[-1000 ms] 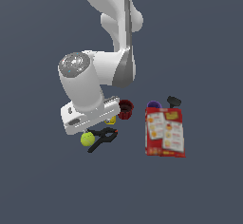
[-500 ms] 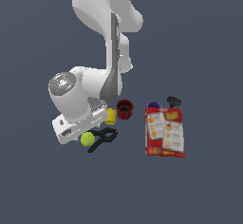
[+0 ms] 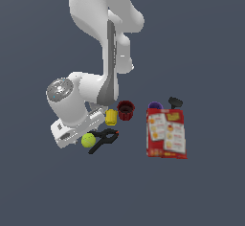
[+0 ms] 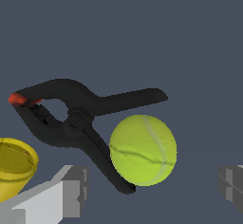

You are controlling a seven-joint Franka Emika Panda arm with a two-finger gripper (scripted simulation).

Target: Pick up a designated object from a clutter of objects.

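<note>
between fingers: small yellow-green tennis ball (image 4: 143, 150), untouched
beside ball: black spring clamp (image 4: 78, 122), touching
gripper (image 4: 152, 190): fingers spread wide

The tennis ball (image 3: 87, 140) lies against the clamp (image 3: 104, 140), on the exterior view's left of it, tucked between its two handles in the wrist view. Behind the clamp stand two cups (image 3: 111, 117) (image 3: 126, 110) side by side. Well apart to the exterior view's right lies the box (image 3: 166, 134), with a third cup (image 3: 154, 106) and a black object just behind it.
</note>
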